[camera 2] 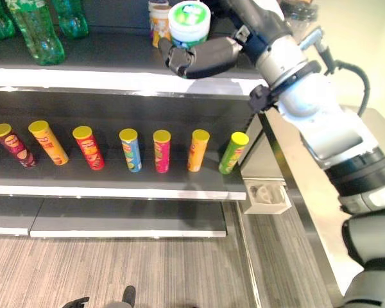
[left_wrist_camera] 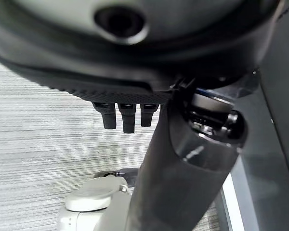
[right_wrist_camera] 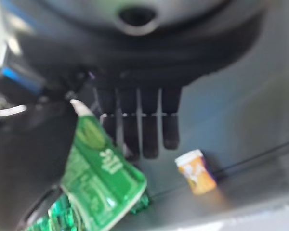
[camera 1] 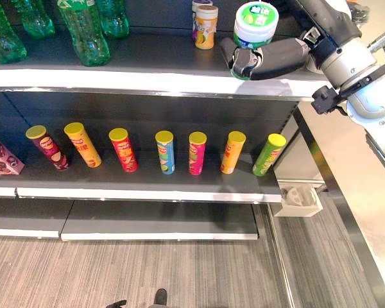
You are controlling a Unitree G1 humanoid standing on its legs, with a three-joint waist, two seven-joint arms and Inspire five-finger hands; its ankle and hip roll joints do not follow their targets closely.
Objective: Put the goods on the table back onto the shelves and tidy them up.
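A round green-and-white jar (camera 1: 255,22) is held in my right hand over the right end of the top shelf (camera 1: 147,80). My right hand (camera 1: 269,58) reaches in from the right and wraps the jar's lower part, fingers curled across its front. In the right wrist view the green jar (right_wrist_camera: 103,183) lies between the thumb and the fingers (right_wrist_camera: 149,130). A small orange bottle (camera 1: 205,25) stands just left of the jar, apart from it. My left hand (left_wrist_camera: 123,118) hangs low over the floor, fingers relaxed and holding nothing.
Green drink bottles (camera 1: 83,29) stand at the top shelf's left. The middle shelf carries a row of several chip cans (camera 1: 165,152) and a pink box (camera 1: 0,157) at far left. A small white bin (camera 1: 299,199) hangs beside the metal table (camera 1: 366,192) at right.
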